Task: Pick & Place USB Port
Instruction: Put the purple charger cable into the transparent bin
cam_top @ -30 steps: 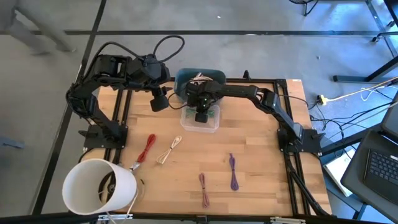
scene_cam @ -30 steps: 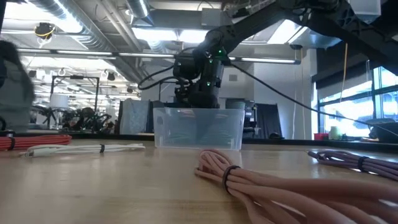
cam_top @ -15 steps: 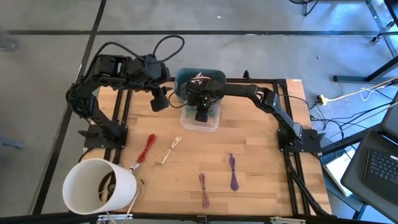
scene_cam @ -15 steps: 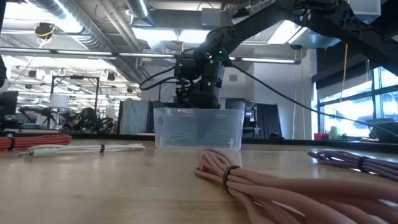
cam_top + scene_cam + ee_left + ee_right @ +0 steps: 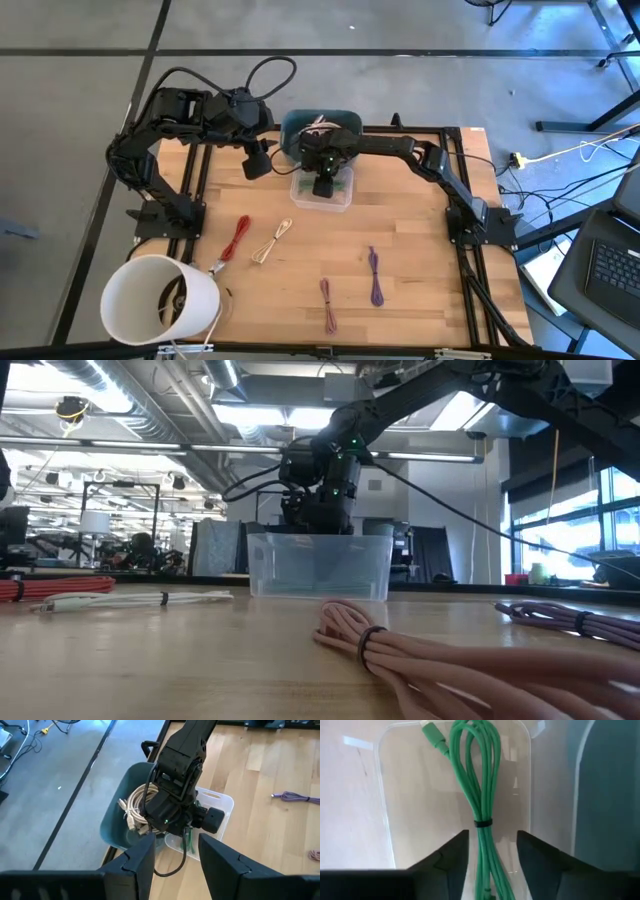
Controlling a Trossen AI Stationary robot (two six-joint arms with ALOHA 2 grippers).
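A green USB cable (image 5: pixel 482 795), bundled with a black tie, lies along the floor of the clear plastic bin (image 5: pixel 322 192) at the table's far middle. My right gripper (image 5: pixel 492 837) hangs open just above it, pointing down into the bin (image 5: pixel 318 565), one finger on either side of the bundle's near part. My left gripper (image 5: pixel 175 840) waits open above the far left of the table (image 5: pixel 258 160), with nothing between its fingers.
A teal bin (image 5: pixel 320 125) with a white cable stands just behind the clear bin. Red (image 5: pixel 236 238), cream (image 5: pixel 272 240), purple (image 5: pixel 375 275) and pink (image 5: pixel 328 303) cable bundles lie on the near half. A white bucket (image 5: pixel 160 300) stands at the near left corner.
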